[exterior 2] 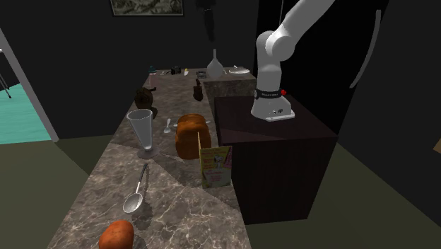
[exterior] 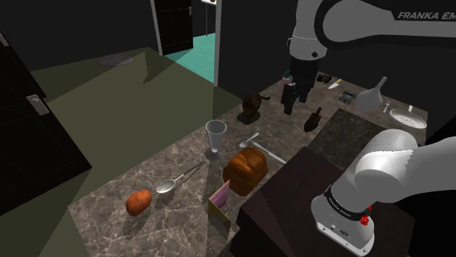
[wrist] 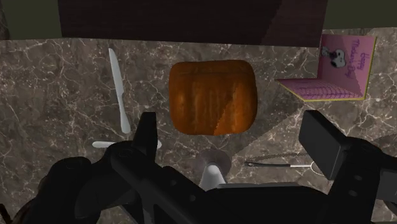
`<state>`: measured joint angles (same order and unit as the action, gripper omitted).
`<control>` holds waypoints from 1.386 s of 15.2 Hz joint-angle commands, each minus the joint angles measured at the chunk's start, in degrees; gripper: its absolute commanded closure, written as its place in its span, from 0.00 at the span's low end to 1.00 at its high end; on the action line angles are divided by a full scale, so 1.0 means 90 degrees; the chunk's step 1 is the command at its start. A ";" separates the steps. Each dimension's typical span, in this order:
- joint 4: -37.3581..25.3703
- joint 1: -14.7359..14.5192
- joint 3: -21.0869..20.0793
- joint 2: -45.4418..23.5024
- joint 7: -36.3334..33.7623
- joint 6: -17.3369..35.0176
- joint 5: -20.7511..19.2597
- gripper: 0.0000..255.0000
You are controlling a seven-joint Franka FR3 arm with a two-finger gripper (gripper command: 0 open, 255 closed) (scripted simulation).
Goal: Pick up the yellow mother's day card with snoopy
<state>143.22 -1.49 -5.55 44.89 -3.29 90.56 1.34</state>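
stage: early | gripper (wrist: 235, 137) is being held released and empty above bread loaf (wrist: 213, 95) | Snoopy card (wrist: 337, 70) is not being touched yet | remaining: approach, grasp, lift

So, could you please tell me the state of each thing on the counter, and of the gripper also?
card: standing on its edge, half open, not held.
gripper: open, holding nothing.
glass: upright, looks empty.
bread loaf: whole, uncut.
spoon: lying flat.
knife: lying flat.
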 commanded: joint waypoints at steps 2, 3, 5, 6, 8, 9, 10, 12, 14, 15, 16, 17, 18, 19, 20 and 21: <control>0.0369 -0.0167 -0.0374 -0.0093 -0.0368 0.0477 0.0254 0.00; 0.0482 -0.0225 -0.0504 -0.0134 -0.0489 0.0633 0.0340 0.00; 0.0683 -0.0344 -0.0769 -0.0251 -0.0732 0.0957 0.0511 0.00; 0.0771 -0.0404 -0.0904 -0.0328 -0.0855 0.1126 0.0595 0.00; 0.0922 -0.0521 -0.1178 -0.0520 -0.1102 0.1475 0.0757 0.00; 0.0984 -0.0576 -0.1319 -0.0635 -0.1227 0.1656 0.0834 0.00; 0.1038 -0.0628 -0.1461 -0.0763 -0.1354 0.1840 0.0906 0.00; 0.1116 -0.0721 -0.1750 -0.1058 -0.1612 0.2220 0.1035 0.00; 0.1156 -0.0795 -0.2045 -0.1405 -0.1880 0.2612 0.1134 0.00; 0.1162 -0.0822 -0.2195 -0.1597 -0.2019 0.2811 0.1169 0.00; 0.1158 -0.0842 -0.2347 -0.1801 -0.2164 0.3012 0.1192 0.00; 0.1144 -0.0854 -0.2500 -0.2017 -0.2314 0.3214 0.1201 0.00; 0.1122 -0.0858 -0.2655 -0.2244 -0.2471 0.3417 0.1194 0.00; 0.1089 -0.0853 -0.2810 -0.2484 -0.2638 0.3619 0.1167 0.00; 0.1048 -0.0840 -0.2965 -0.2735 -0.2816 0.3820 0.1118 0.00; 0.0998 -0.0815 -0.3123 -0.2997 -0.3005 0.4019 0.1045 0.00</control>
<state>152.61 -9.05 -32.26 20.39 -28.66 124.74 11.33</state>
